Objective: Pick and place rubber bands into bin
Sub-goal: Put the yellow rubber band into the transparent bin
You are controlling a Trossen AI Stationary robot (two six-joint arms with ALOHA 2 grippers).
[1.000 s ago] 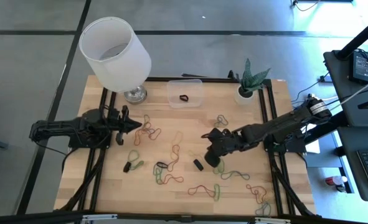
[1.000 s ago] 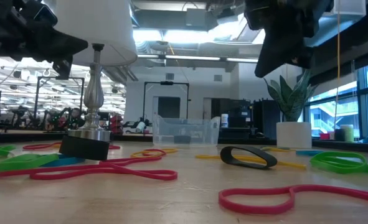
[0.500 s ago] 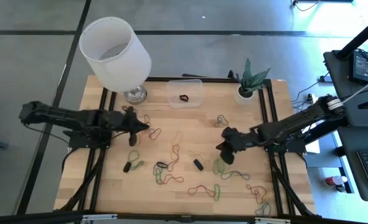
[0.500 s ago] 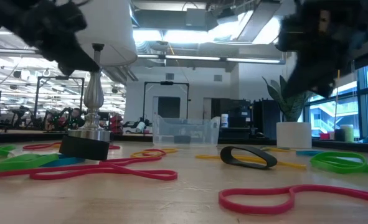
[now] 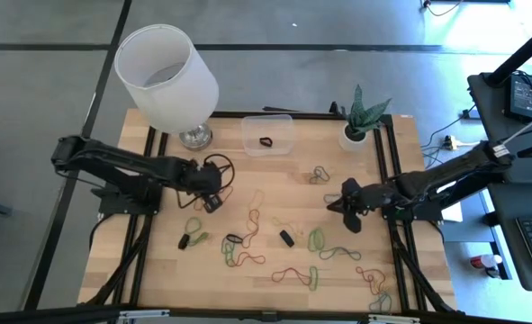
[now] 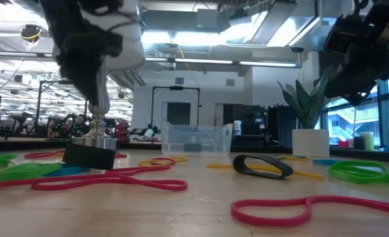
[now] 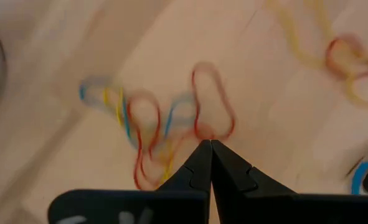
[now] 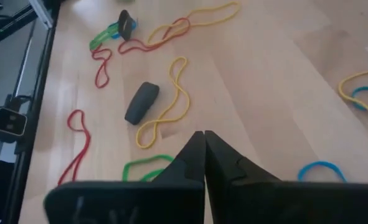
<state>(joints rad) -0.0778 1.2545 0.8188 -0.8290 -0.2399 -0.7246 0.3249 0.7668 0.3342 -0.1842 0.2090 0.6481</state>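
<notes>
1. Left gripper (image 7: 207, 144), jaws together, hovers over a tangle of rubber bands (image 7: 152, 127), seemingly at its twelve o'clock.
2. Right gripper (image 8: 204, 135), jaws together, holds nothing.
3. The bin (image 5: 267, 134) sits at the table's twelve o'clock.

The right gripper (image 8: 204, 142) had its two dark jaws pressed together, with nothing between them, above the wooden table (image 8: 271, 81). Just past its tip lay a long yellow rubber band (image 8: 166, 106), with a fat black band (image 8: 141, 102) beside it and a green band (image 8: 147, 167) near the jaws. Farther off were thin red bands (image 8: 79, 146), a yellow and red tangle (image 8: 184, 25), and a blue band (image 8: 320, 169) off to one side.
</notes>
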